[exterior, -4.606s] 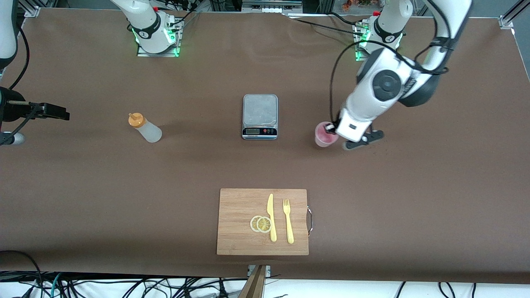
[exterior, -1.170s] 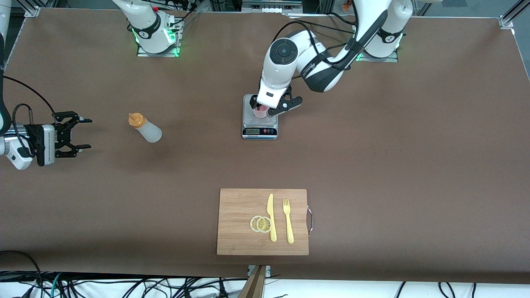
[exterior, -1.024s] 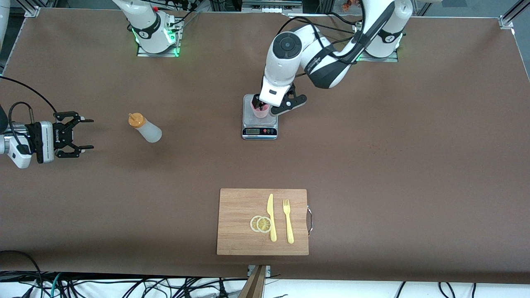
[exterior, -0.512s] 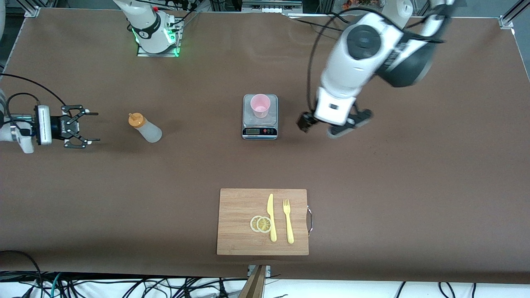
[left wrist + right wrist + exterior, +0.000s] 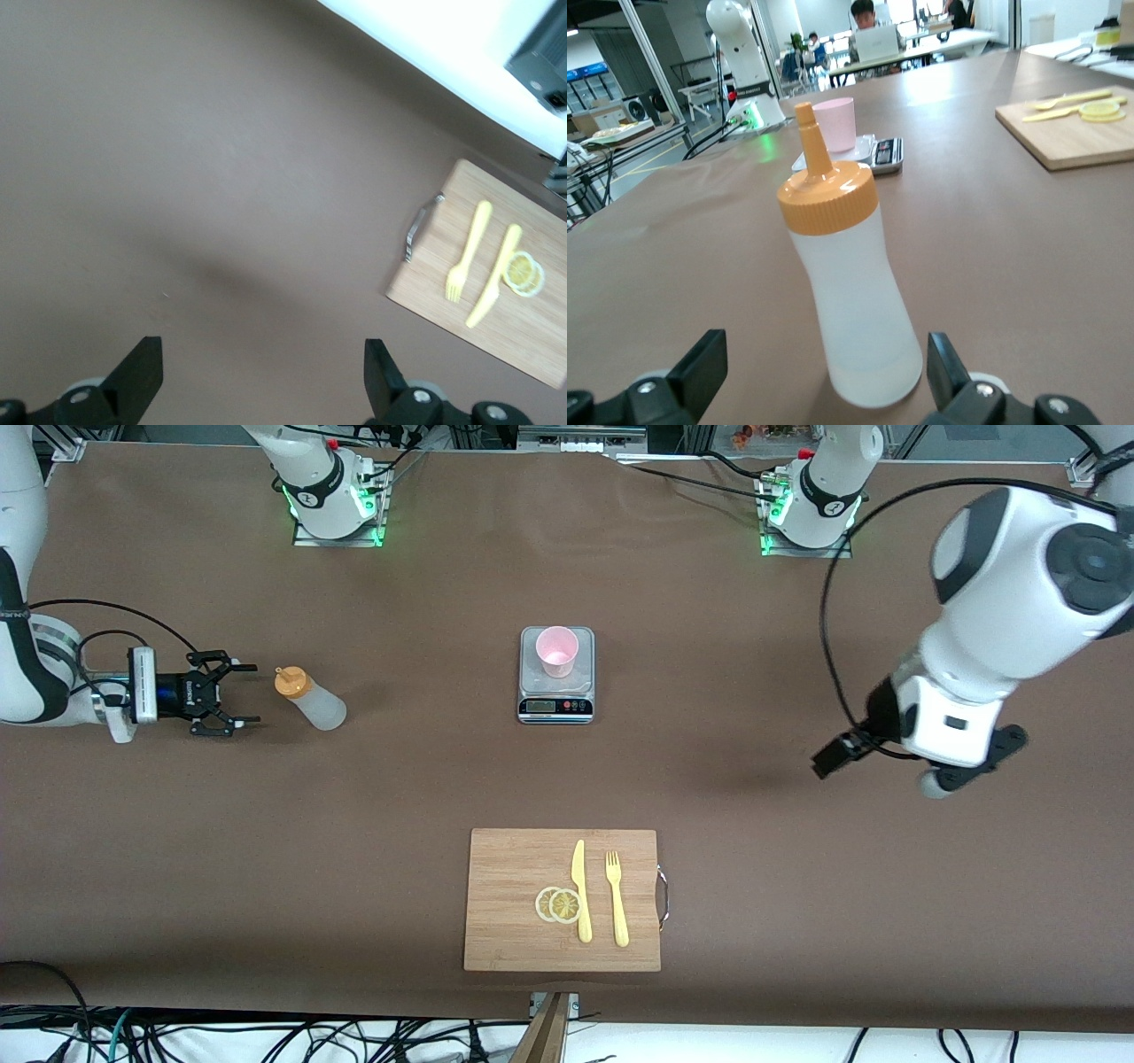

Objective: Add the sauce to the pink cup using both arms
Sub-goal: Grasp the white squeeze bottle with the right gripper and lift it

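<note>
Sauce: translucent squeeze bottle with ribbed orange cap, upright on the tabletop toward the right arm's end.
Pink cup: smooth tapered plastic, on the steel scale.
Right gripper: fingers apart, just beside the bottle.
Left gripper: fingers apart, over bare brown tabletop.

front: high, faces the bases, whole table | left wrist: aloft, looks down on bare table, board at the edge | right wrist: low, close on sauce, cup farther | all three share board
</note>
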